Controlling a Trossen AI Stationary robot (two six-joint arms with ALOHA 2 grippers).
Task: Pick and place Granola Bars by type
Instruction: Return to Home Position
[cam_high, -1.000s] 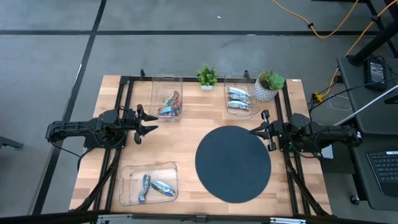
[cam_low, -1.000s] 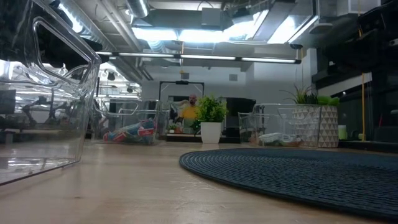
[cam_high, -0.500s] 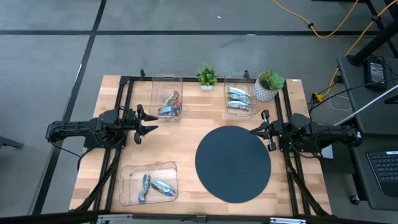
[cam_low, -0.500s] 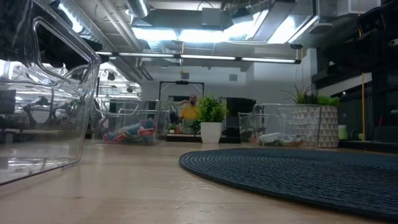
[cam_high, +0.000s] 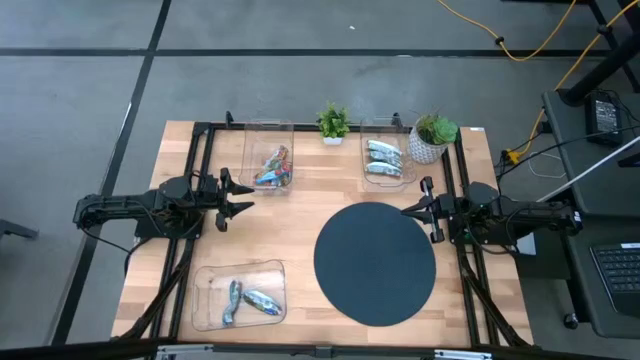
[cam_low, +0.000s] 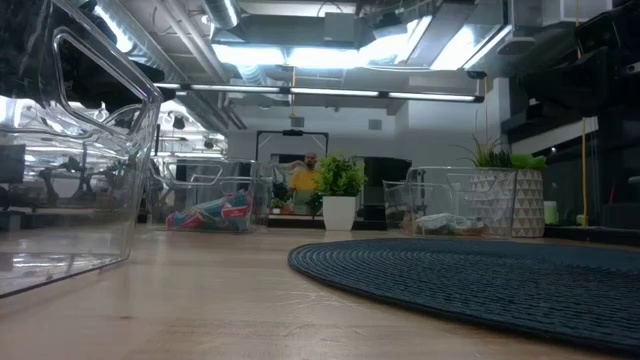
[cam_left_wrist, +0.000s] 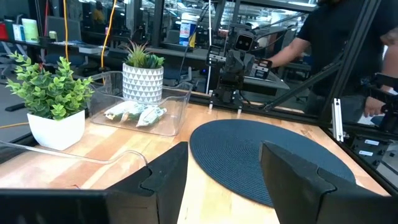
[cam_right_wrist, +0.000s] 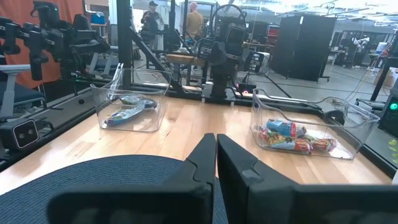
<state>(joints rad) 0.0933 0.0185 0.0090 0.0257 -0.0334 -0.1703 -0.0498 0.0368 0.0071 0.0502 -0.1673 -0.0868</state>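
Observation:
The granola bars lie in three clear trays. Red and blue ones (cam_high: 272, 166) fill the far-left tray (cam_high: 268, 130). Silver-white ones (cam_high: 384, 156) are in the far-right tray (cam_high: 386, 125). Blue and silver-white ones (cam_high: 250, 300) are in the near-left tray (cam_high: 205, 295). My left gripper (cam_high: 245, 198) hovers open at the table's left side, level and pointing right, with nothing between its fingers (cam_left_wrist: 165, 177). At the right side my right gripper (cam_high: 406, 210) is shut and level, and it points left over the rim of the round mat (cam_high: 375, 262).
A dark round mat covers the middle right of the table. At the far edge stand a small potted plant (cam_high: 333, 122) and a plant in a patterned white pot (cam_high: 430, 138). A black frame (cam_high: 195, 180) runs along both sides. People show in the room beyond (cam_left_wrist: 323, 37).

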